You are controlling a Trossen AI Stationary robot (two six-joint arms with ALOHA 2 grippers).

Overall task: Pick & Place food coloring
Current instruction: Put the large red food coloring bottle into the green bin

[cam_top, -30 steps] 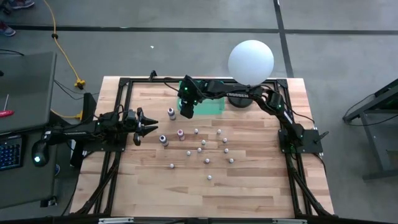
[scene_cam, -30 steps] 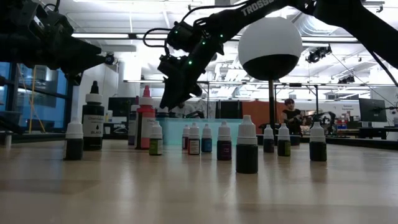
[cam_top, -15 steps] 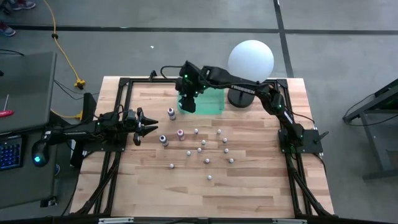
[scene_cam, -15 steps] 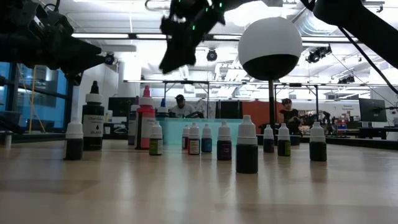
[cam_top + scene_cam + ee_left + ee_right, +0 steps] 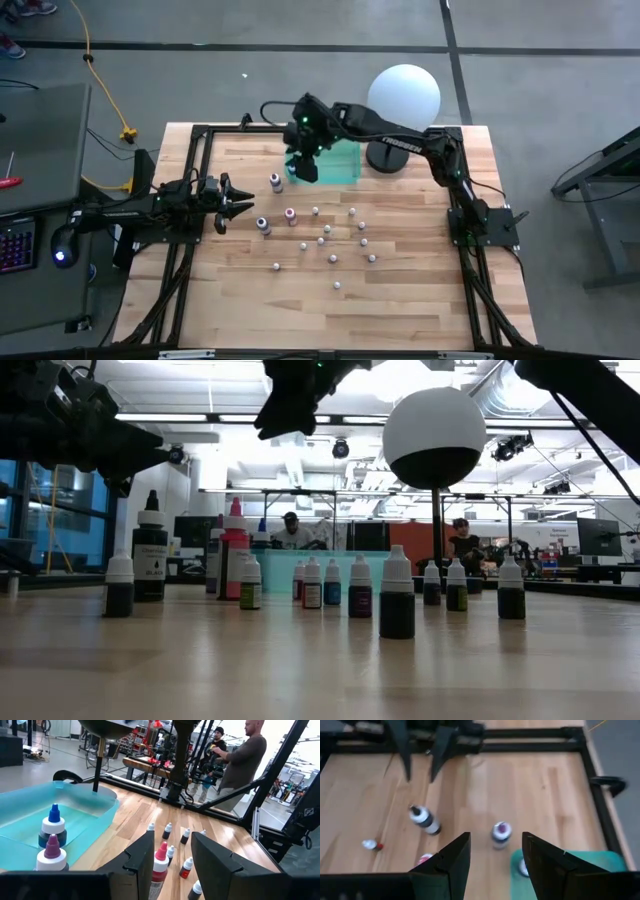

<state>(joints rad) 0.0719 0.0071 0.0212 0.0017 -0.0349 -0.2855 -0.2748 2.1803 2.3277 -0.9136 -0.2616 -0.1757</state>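
Right tool [image 5: 303, 168] spread, empty, above teal bin [image 5: 345, 166] edge. Left tool [image 5: 232, 199] spread, idle. Risk: descending into crowded food coloring bottles [image 5: 325, 240], toppling neighbours.

Two dark jointed arms; white lettering and green lights on the right.

Grey concrete floor [image 5: 300, 80], yellow cable [image 5: 98, 75], bright ceiling lights [image 5: 215, 417], two people [image 5: 247, 755] beyond.

Teal bin [image 5: 338, 165], pale wood table [image 5: 400, 290], white-capped food coloring bottles [image 5: 333, 258], white sphere [image 5: 404, 96]
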